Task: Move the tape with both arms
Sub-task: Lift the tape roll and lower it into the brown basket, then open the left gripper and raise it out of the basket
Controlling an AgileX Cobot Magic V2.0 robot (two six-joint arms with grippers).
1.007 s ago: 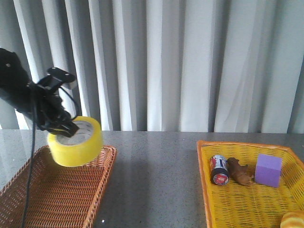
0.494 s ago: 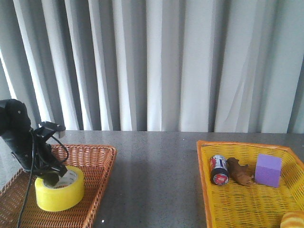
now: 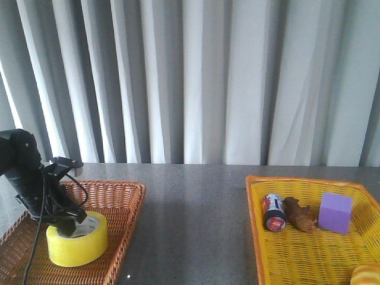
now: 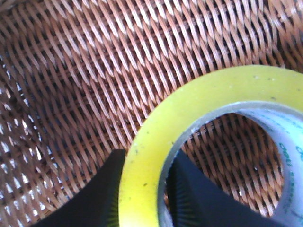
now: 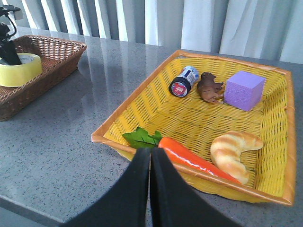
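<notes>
The front view looks level and forward across the grey table (image 3: 196, 225) toward the curtain (image 3: 237, 77), with the brown basket (image 3: 127, 196) at 8 o'clock and the yellow basket (image 3: 309, 255) at 4 o'clock. The left wrist camera sits very close above the brown basket's weave (image 4: 94, 71), looking down. The right wrist camera hangs higher and farther back, facing obliquely over the yellow basket (image 5: 279, 127), and shares both baskets with the front view, the brown basket (image 5: 52, 56) at 10 o'clock.
</notes>
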